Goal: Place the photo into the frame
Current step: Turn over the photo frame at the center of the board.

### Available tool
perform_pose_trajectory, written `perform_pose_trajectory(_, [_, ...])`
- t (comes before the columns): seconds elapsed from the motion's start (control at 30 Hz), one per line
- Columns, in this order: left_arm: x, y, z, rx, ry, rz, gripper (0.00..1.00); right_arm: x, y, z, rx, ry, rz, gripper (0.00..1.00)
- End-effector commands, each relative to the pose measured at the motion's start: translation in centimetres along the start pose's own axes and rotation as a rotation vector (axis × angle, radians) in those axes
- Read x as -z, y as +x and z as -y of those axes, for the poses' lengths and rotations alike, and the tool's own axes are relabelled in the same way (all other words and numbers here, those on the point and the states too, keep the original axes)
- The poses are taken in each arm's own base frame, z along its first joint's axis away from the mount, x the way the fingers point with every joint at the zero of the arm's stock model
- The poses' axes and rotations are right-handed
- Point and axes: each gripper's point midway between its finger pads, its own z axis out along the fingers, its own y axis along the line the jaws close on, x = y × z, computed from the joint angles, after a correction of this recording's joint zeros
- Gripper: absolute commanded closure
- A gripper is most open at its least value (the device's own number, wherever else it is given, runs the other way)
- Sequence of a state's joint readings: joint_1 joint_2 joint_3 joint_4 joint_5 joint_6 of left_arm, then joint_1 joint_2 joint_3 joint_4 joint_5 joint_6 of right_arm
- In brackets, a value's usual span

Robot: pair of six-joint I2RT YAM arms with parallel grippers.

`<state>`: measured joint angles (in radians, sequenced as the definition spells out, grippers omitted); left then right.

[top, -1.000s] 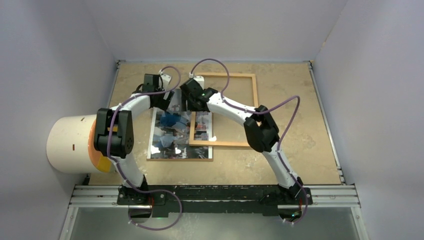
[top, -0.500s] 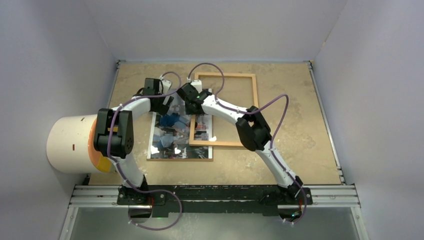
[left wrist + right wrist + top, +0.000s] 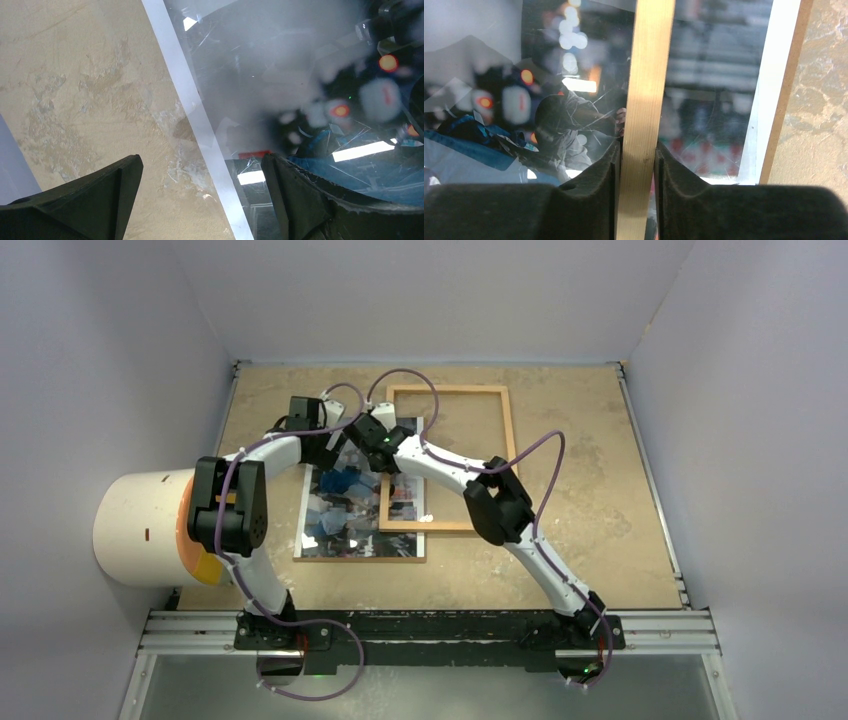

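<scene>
Closing moments earlier, right gripper [image 3: 636, 150] pinched the frame [image 3: 647, 75]; left gripper [image 3: 200, 162] gaped over the photo [image 3: 280, 75]. Lifting looked next.

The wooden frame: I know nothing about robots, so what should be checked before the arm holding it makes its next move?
1. Right gripper has a grip on the frame: ok, its fingers press both sides of the left wooden rail.
2. Left gripper is open: ok, its jaws stand wide apart over the photo's white left border.
3. Left gripper is clear of the photo: cannot tell, as the height above it is unclear.
4. Photo lies flat on the brown backing board: ok.
5. Frame is lined up over the photo: not ok, it overlaps only the photo's right part.
</scene>
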<state>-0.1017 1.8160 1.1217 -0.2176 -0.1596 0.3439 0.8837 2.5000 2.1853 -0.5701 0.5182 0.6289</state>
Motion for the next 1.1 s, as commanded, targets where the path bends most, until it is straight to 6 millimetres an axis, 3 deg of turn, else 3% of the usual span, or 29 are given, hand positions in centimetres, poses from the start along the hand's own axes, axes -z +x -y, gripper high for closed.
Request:
perform_pose_trajectory(0.0, [-0.3, 0.8, 0.0, -0.035, -0.006, -0.030, 0.02, 0.9, -0.4, 0.2, 0.018, 0.008, -0.008, 0.86])
perform_pose_trajectory(0.1, [0.1, 0.1, -0.1, -0.022, -0.002, -0.017, 0.01, 3.1, -2.4, -0.4, -0.022, -0.035, 0.023, 0.99])
perform_pose_trajectory(0.3, [0.8, -1.4, -0.4, 0.011, 0.006, 0.012, 0.02, 10.3, -8.8, 0.0, -0.152, -0.121, 0.140, 1.00])
perform_pose_trajectory(0.47, [2.0, -2.3, -0.5, 0.029, 0.023, 0.025, 0.02, 15.3, -12.9, 1.5, -0.251, -0.210, 0.189, 1.00])
perform_pose_trajectory(0.73, [3.8, -3.6, -0.9, 0.039, 0.036, 0.051, 0.04, 21.2, -16.9, 5.3, -0.451, -0.429, 0.156, 1.00])
perform_pose_trajectory(1.07, [6.6, -6.5, -1.1, 0.106, 0.079, 0.128, 0.04, 29.2, -20.5, 5.9, -0.550, -0.808, 0.187, 1.00])
